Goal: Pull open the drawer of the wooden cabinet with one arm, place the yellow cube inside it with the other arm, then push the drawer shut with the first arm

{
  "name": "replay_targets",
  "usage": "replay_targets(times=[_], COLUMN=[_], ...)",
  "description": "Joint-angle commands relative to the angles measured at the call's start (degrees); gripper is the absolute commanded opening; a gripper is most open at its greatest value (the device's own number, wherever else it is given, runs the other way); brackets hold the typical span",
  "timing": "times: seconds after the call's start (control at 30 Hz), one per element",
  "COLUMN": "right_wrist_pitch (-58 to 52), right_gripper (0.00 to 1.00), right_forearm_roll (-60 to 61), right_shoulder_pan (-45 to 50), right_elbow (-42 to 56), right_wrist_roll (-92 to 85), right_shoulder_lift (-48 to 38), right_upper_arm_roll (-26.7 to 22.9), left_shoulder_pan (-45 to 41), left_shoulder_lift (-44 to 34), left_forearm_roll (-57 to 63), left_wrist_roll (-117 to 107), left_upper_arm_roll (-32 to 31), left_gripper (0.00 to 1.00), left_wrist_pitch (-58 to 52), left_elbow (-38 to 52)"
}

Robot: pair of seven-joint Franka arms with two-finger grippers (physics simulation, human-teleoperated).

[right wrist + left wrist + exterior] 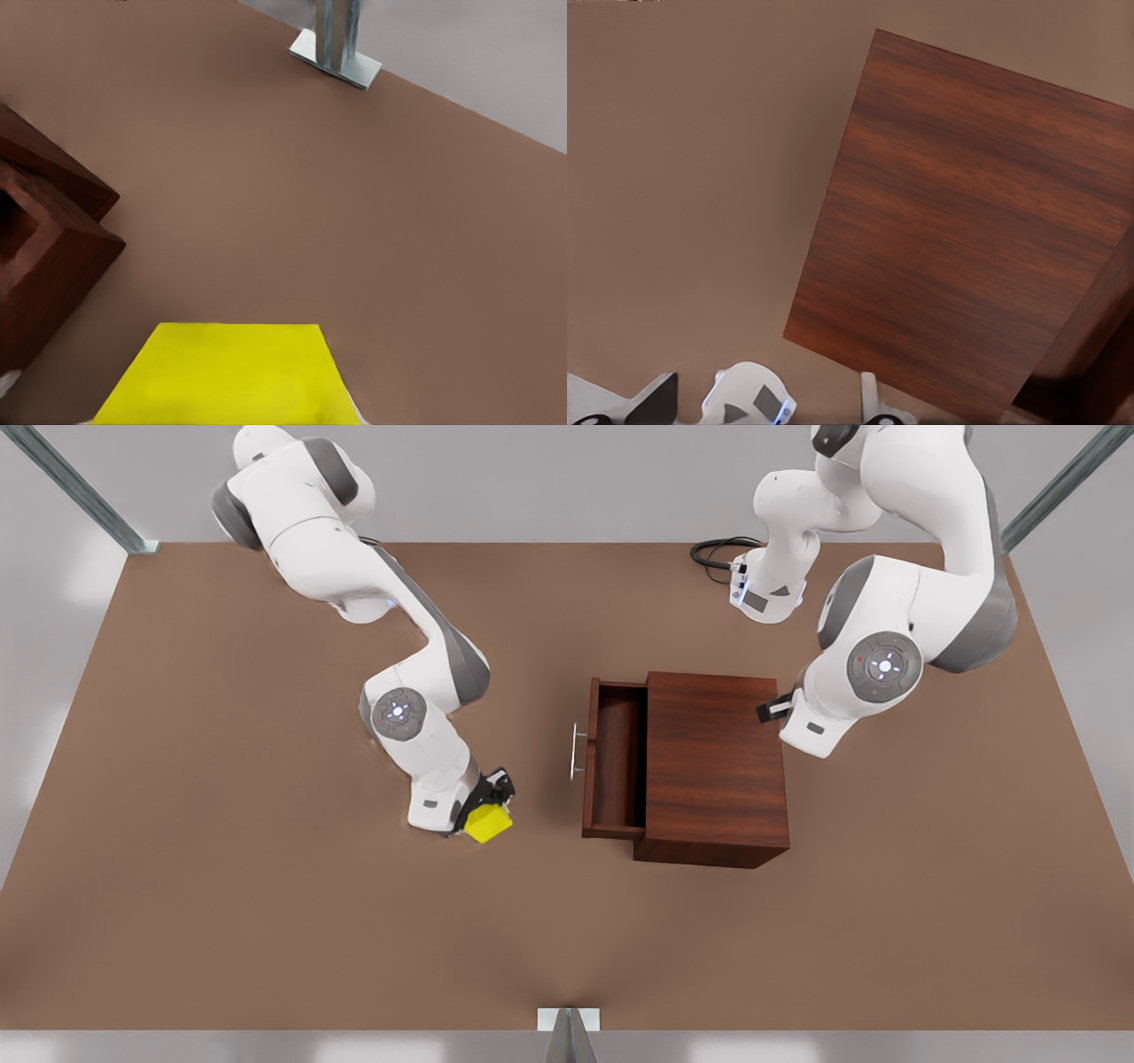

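- Yellow cube (217, 372) cut off by the right wrist view's edge.
- Wooden cabinet (966, 230) cropped in the left wrist view.
- Left gripper (769, 710) visible at the back of the cabinet; fingers open.

The right gripper (489, 808) is bent low near the middle of the table, fingers clamped on the cube (488, 823). The left arm (873, 664) waits folded toward the back edge.

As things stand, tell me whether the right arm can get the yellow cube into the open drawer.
Probably yes. The right gripper is at the yellow cube, on the handle side of the wooden cabinet. The drawer stands pulled out with its tray open from above, and bare table lies between. The left gripper waits behind the cabinet.
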Motion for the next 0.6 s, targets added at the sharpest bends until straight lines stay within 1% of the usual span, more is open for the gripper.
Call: replay_targets(times=[0.0, 0.07, 0.13, 0.27, 0.57], right_wrist_pitch=[2.28, 3.60, 4.83, 6.41, 8.26], right_gripper=[0.44, 0.44, 0.44, 0.44, 0.44], right_forearm_roll=[-6.82, -6.82, -6.65, -6.38, -6.03], right_shoulder_pan=[3.31, 5.07, 7.00, 10.79, 15.62], right_elbow=[1.02, 1.11, 1.90, 1.99, 2.16], right_wrist_roll=[-1.31, -11.77, -17.49, -21.01, -25.41], right_shoulder_lift=[0.18, 0.18, 0.53, 1.59, 3.88], right_upper_arm_roll=[0.04, 0.04, 0.04, 0.39, 0.48], left_shoulder_pan=[-0.08, -0.17, 0.00, 0.00, 0.00], left_shoulder_lift=[-0.12, -0.30, -0.30, -0.38, -0.30], left_forearm_roll=[-0.74, -0.56, -0.56, -0.48, -0.48], left_wrist_roll=[23.59, 23.59, 23.59, 23.59, 23.59], left_upper_arm_roll=[-0.17, -0.70, -0.70, -0.70, -0.61], left_gripper=[1.00, 1.00, 1.00, 1.00, 1.00], left_wrist_pitch=[-0.03, -0.47, -0.47, -0.82, -0.73], left_elbow=[0.00, -0.09, -0.09, -0.09, -0.09])
